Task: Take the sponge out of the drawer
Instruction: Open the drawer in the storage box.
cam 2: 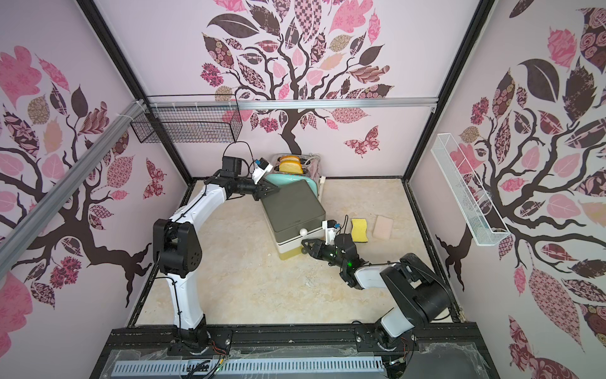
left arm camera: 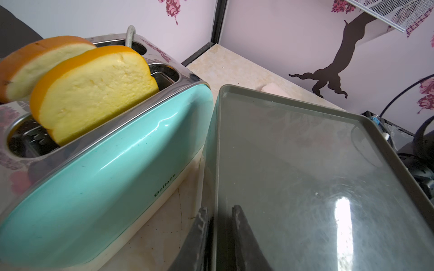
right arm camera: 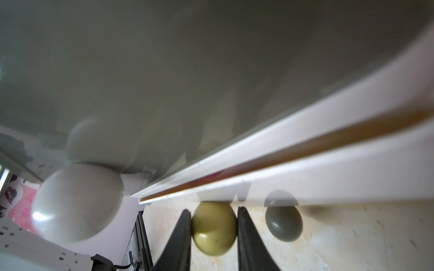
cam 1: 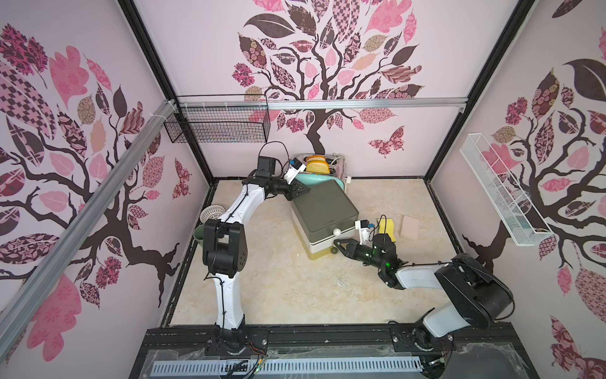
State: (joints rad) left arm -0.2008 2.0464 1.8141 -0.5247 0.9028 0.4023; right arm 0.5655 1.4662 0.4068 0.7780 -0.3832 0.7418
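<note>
**Fingers set on the olive knob, drawer not yet open**

On my right gripper the two fingers stand either side of that knob and look pressed against it. The wrist view is close and soft, so I can't say how firm the bite is. My left gripper has its fingers together on the raised rim at a back corner of the drawer unit, pinning it.

That unit is the biggest thing on the tabletop. It stands about midway across, nearer the back edge and skewed to it. Close behind it, against the back edge, is the teal toaster.

Between the unit and the right edge lie a yellow sponge, just beside my right wrist, and a pink sponge a little further right. Both are outside the unit. The sponge I'm after shows in no view. Every drawer front sits flush, so I take it to be inside.

Smallest are the other knobs: a white knob higher up and a grey knob next to the olive one.

I judge this to be the grasp-the-handle step, early in the task. The next move calls for a level pull straight out from the front face, with the left grip holding so the unit doesn't slide. After that I'd release the knob and reach in.
</note>
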